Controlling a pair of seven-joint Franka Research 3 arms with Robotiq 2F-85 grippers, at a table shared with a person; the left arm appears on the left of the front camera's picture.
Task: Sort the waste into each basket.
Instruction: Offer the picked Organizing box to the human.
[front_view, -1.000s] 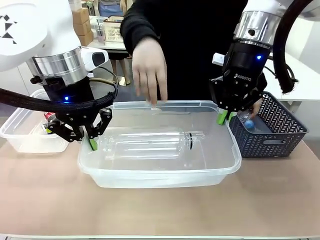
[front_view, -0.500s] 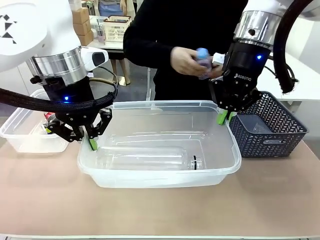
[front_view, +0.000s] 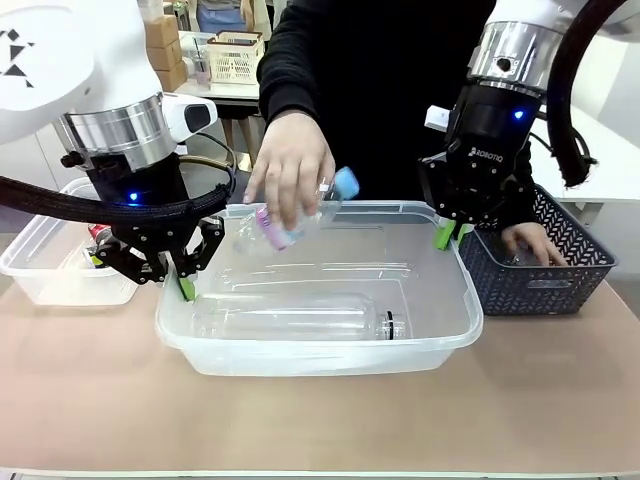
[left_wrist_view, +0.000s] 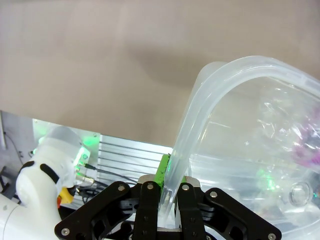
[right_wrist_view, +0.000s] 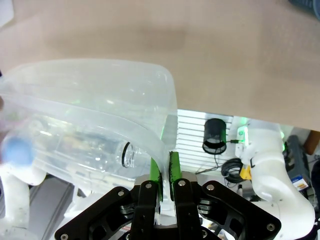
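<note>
Clear plastic forms the large tub (front_view: 320, 340), the landmark: the left pincer (front_view: 186, 288) clamps its left rim, the right pincer (front_view: 445, 236) its far-right corner. One bottle (front_view: 300, 322) lies inside; a person's hand (front_view: 292, 168) holds a blue-capped bottle (front_view: 300, 215) above. The dark basket (front_view: 560, 262) sits right.

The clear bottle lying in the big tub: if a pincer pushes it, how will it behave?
The clear bottle lies on its side on the smooth floor of the big tub, so it would probably roll. It looks empty and has no cap, so it is likely light and may dent when squeezed. Its smooth wall could slip.
</note>
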